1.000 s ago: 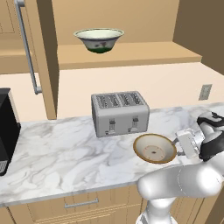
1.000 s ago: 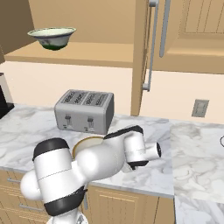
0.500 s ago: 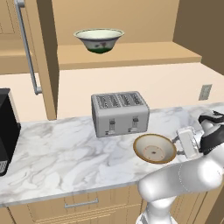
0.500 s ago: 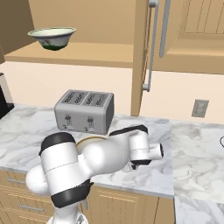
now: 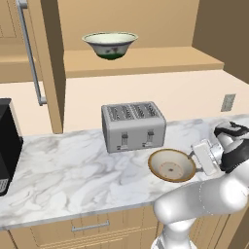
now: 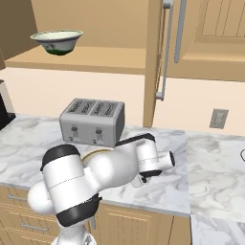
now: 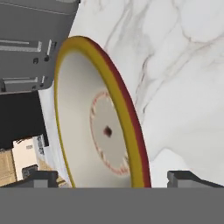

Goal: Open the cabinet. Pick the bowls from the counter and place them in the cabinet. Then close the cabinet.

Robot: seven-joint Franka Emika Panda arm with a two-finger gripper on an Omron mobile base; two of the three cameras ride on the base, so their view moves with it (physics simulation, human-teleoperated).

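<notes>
claw (image 7: 107, 178): fingers wide apart, nothing held | shallow brown-rimmed bowl (image 5: 171, 165): on white-grey marbled counter (image 5: 73, 168), lower right of left base view | relation: bowl rim (image 7: 127, 109) lies between the fingertips, just ahead

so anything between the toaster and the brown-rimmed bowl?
No. In the left base view only a bare strip of counter separates the toaster from the brown-rimmed bowl; they stand close but apart.
</notes>
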